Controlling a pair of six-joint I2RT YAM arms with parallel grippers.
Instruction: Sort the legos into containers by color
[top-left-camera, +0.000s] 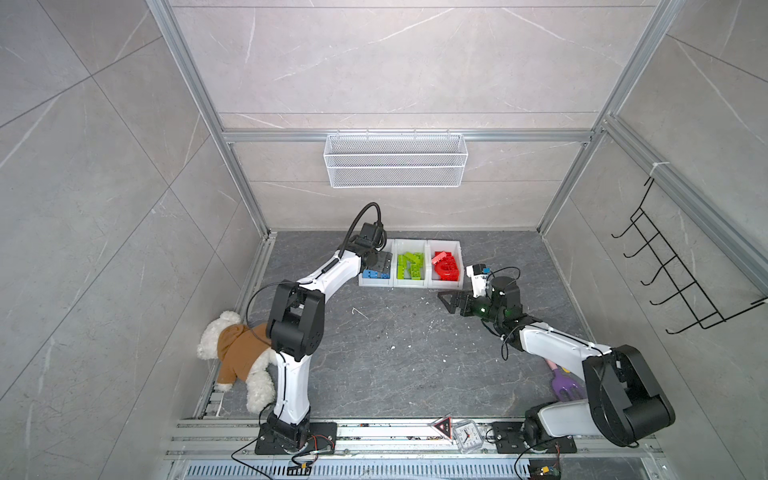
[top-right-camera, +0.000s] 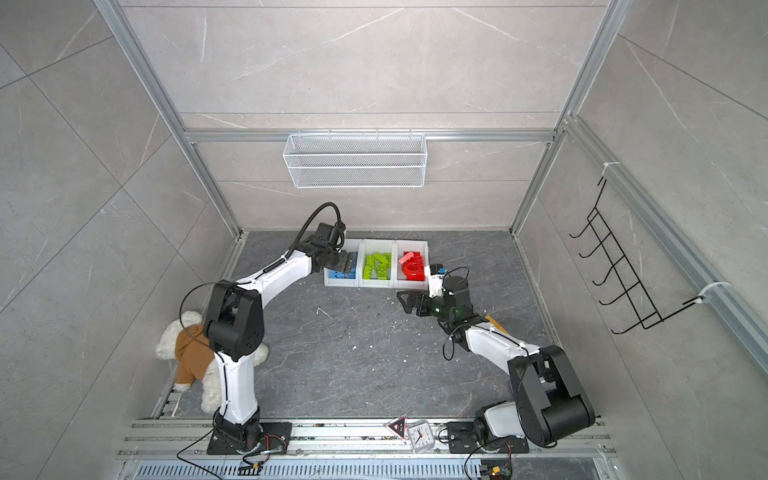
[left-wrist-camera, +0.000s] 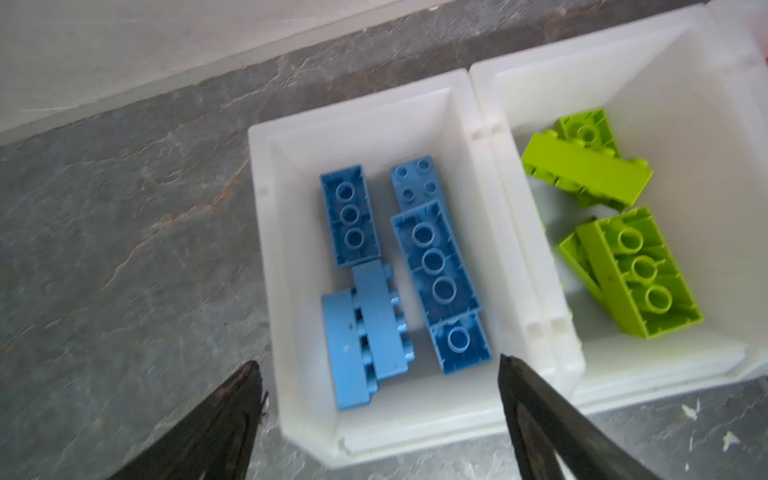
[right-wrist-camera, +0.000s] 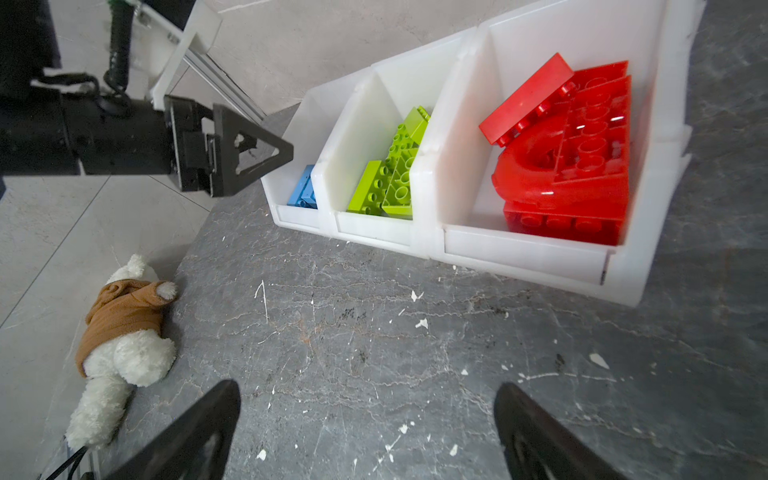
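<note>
At the far side of the table (top-left-camera: 374, 365), you have three white bins in a row, side by side and touching. The left bin (top-left-camera: 376, 283) holds the blue bricks (left-wrist-camera: 432, 257), the middle bin (top-left-camera: 410, 284) holds the green bricks (left-wrist-camera: 636, 270), and the right bin (right-wrist-camera: 528, 249) holds the red bricks (right-wrist-camera: 582, 158).

Your left gripper (left-wrist-camera: 379, 361) hangs over the left bin with its jaws spread wide and nothing between them. In the left wrist view the blue bricks lie loose on the bin floor below it, clear of both fingers. Most of them are turned hollow side up, and one lies on its side against another brick.

Your right gripper (right-wrist-camera: 366, 387) sits low over bare table and points left, on the near side of the right bin. Its jaws are also spread wide and empty. The red bricks are in the bin just beyond it, apart from the fingers. They are piled up, with a flat red plate leaning tilted on top of an arch piece.

At the near left edge of the table, a teddy bear (top-left-camera: 237, 353) in a brown hoodie lies partly behind your left arm.
</note>
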